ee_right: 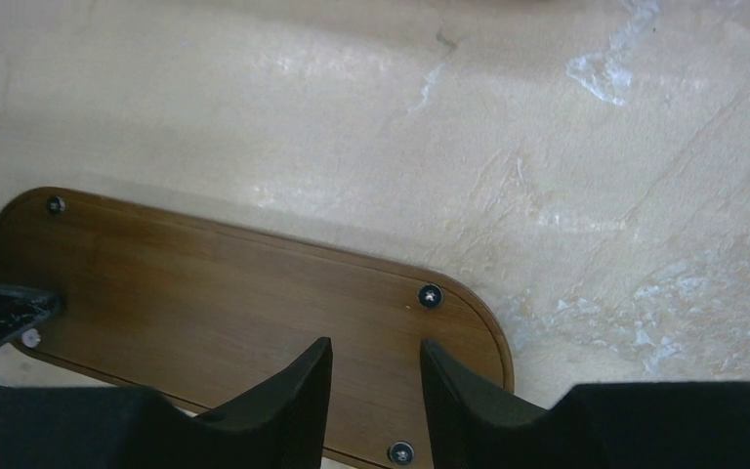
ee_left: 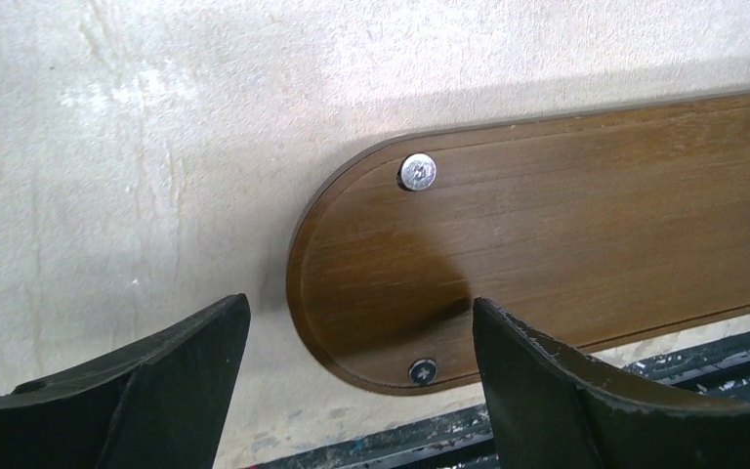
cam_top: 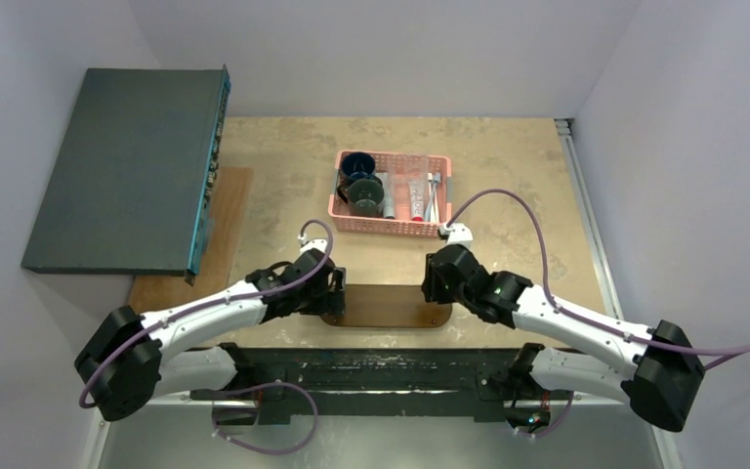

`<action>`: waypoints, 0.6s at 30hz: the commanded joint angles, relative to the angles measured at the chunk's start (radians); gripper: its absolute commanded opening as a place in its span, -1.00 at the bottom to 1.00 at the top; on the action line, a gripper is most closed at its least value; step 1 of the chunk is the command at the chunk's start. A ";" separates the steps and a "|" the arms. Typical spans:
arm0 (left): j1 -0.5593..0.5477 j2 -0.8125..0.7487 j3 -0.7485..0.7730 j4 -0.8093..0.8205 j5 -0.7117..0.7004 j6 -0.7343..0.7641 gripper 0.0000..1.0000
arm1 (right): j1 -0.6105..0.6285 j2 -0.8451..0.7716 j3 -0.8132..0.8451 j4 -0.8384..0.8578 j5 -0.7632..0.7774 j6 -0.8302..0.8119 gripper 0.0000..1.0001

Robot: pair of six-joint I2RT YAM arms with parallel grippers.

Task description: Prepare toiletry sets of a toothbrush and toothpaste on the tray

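Observation:
The tray (cam_top: 386, 305) is a dark brown oval board near the table's front edge, with nothing on it. My left gripper (cam_top: 337, 293) hovers over its left end, my right gripper (cam_top: 437, 288) over its right end. In the left wrist view the tray (ee_left: 596, 225) lies below the left gripper (ee_left: 361, 322), whose fingers stand wide apart and hold nothing. In the right wrist view the right gripper (ee_right: 376, 347) is open with a narrower gap over the tray (ee_right: 205, 293), also holding nothing. A toothpaste tube (cam_top: 416, 195) and a toothbrush (cam_top: 434, 195) lie in the pink basket (cam_top: 395, 227).
The pink basket behind the tray also holds dark cups (cam_top: 359, 168) and a grey tube (cam_top: 388, 195). A big dark grey box (cam_top: 122, 171) sits at the left on a wooden board (cam_top: 225, 220). A metal rail (cam_top: 586, 225) runs along the right edge.

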 commanded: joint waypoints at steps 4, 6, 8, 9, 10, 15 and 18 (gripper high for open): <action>0.003 -0.117 0.081 -0.109 -0.034 0.036 0.72 | -0.001 0.016 0.170 -0.044 0.055 -0.065 -0.11; 0.004 -0.147 0.113 -0.144 -0.035 0.049 0.73 | -0.001 0.031 0.211 -0.057 0.078 -0.090 -0.10; 0.003 -0.178 0.150 -0.185 -0.034 0.064 0.75 | -0.001 0.046 0.251 -0.066 0.107 -0.115 -0.07; 0.004 -0.193 0.171 -0.209 -0.032 0.072 0.75 | -0.002 0.054 0.274 -0.075 0.121 -0.124 -0.07; 0.003 -0.209 0.195 -0.231 -0.027 0.083 0.75 | -0.002 0.065 0.299 -0.082 0.128 -0.137 -0.06; 0.004 -0.290 0.324 -0.349 -0.027 0.148 0.78 | -0.013 0.117 0.403 -0.097 0.196 -0.207 -0.03; 0.004 -0.327 0.406 -0.429 -0.044 0.188 0.79 | -0.035 0.155 0.462 -0.091 0.200 -0.236 -0.02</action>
